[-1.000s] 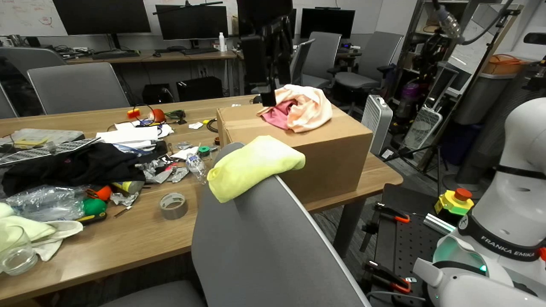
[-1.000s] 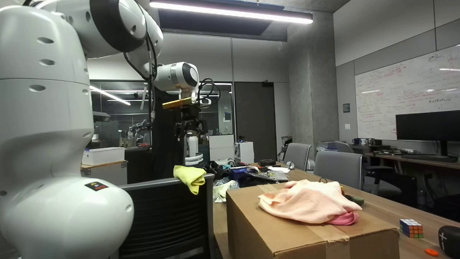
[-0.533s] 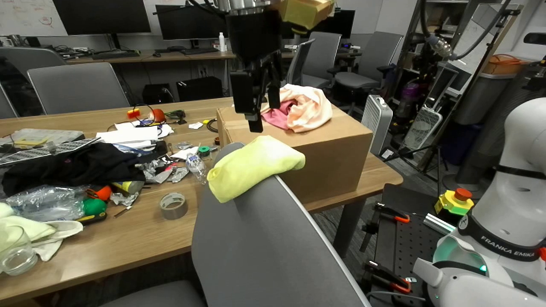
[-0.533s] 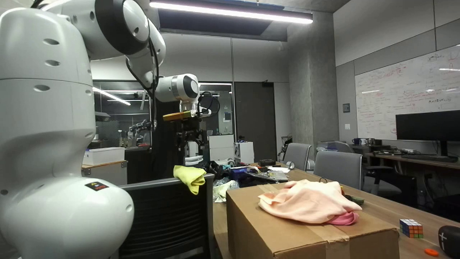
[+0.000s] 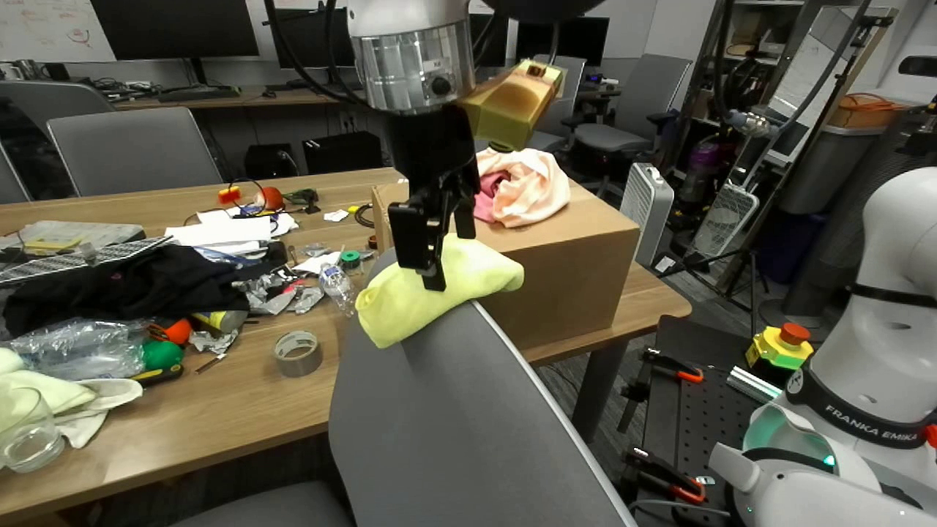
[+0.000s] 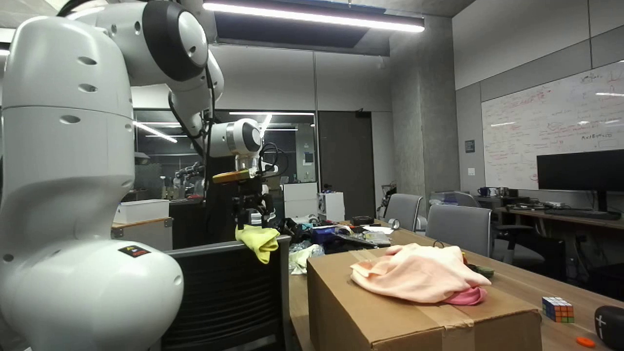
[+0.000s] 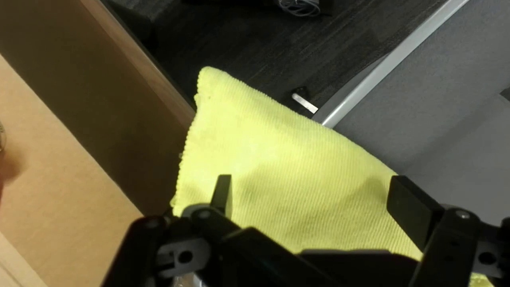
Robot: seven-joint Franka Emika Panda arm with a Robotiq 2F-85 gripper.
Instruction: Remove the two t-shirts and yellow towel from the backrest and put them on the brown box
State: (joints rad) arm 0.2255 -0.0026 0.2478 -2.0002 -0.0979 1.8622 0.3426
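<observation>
Hand (image 7: 312, 199) has lowered over yellow towel (image 7: 279, 147); gap wide, nothing held. Likely straddling to pinch it off chair backrest (image 5: 454, 402) below.

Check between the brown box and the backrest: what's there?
Wrist view: between brown box and backrest, a strip of wooden table, dark floor and an overhanging corner of yellow towel.

Towel (image 6: 258, 241) on the backrest (image 5: 454, 410), t-shirts (image 6: 421, 274) on the box (image 5: 571, 289)
</observation>
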